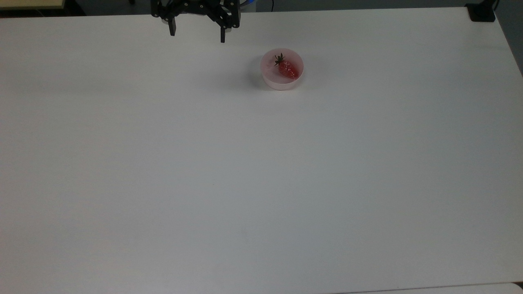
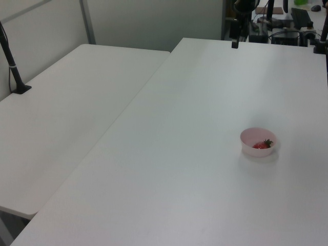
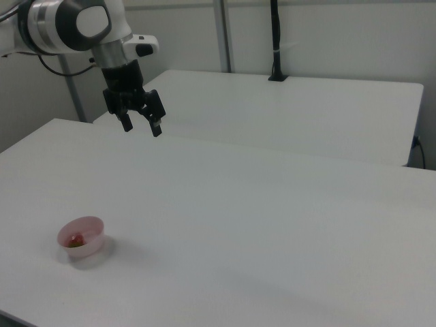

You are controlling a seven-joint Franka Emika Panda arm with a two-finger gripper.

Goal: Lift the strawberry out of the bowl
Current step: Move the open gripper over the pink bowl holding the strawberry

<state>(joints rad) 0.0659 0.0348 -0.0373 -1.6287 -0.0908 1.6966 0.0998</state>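
1. Start of the job, I think: my black two-finger gripper [image 1: 197, 36] is up in the air and has not gone near the fruit yet.
2. The small shiny red strawberry with the spiky green cap [image 1: 287, 68] lies on its side inside the small round pale pink see-through plastic bowl [image 1: 273, 83]. The bowl sits on the big white table [image 1: 261, 183].
3. The gripper's two fingers are spread wide apart, and nothing is between them.
4. In the right view the white and grey arm [image 3: 71, 24] comes in from the right view's top left, and the gripper [image 3: 141, 128] points down, high over the table and well apart from the bowl [image 3: 90, 248].
5. Next, I judge I must move the gripper over the bowl, then go down slowly.
6. I should line the fingers up on both sides of the red part and miss the bowl's low wall, or the bowl may slide.
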